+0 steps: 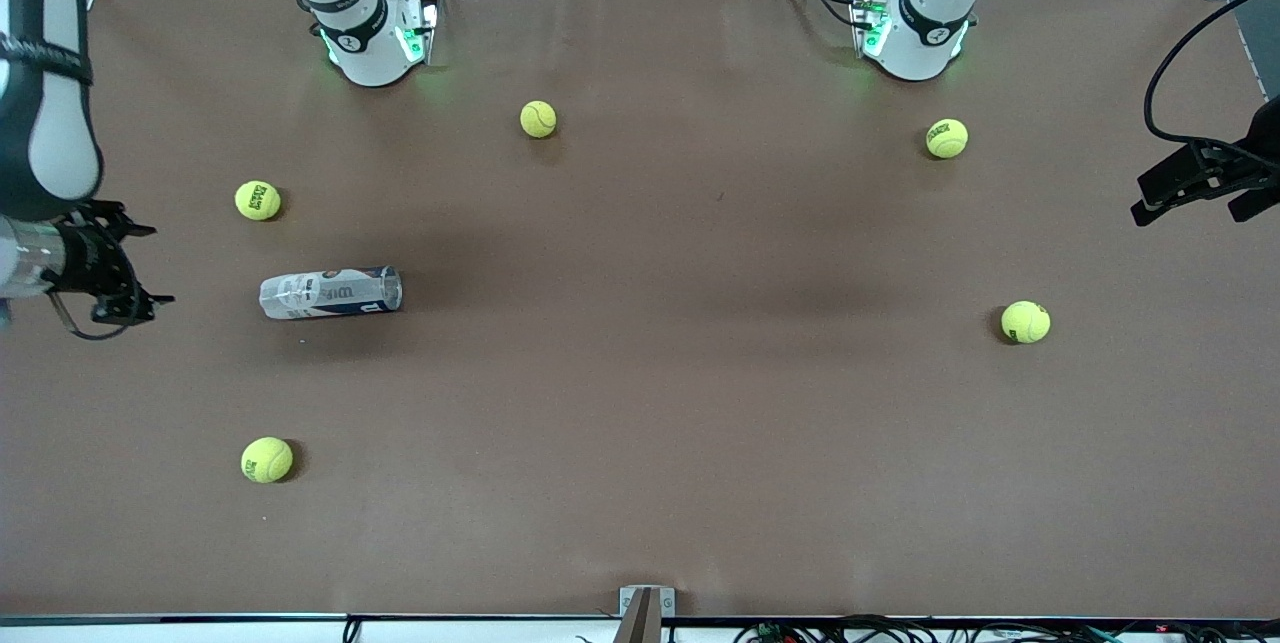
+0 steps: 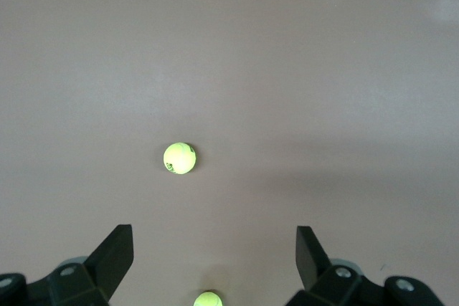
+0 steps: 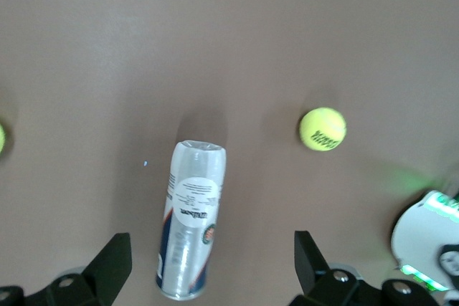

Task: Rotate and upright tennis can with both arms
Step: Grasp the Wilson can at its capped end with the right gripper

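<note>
Right gripper [image 1: 125,263] at left edge of front view, up in air over table's end, fingers [image 3: 111,263] spread wide, holding nothing; can [image 1: 331,292] lying flat at left-centre, just inward of that gripper, untouched; balls scattered: one [image 1: 257,200] above can in frame, one [image 1: 266,459] at lower left, one [image 1: 538,119] at upper centre; left gripper [image 1: 1200,185] at right edge, jaws wide apart, empty, over table's end.

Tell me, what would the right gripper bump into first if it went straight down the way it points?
Probably the tennis can, lying on its side between the right gripper's open fingers, or else bare table beside it. Depth is hard to judge.
</note>
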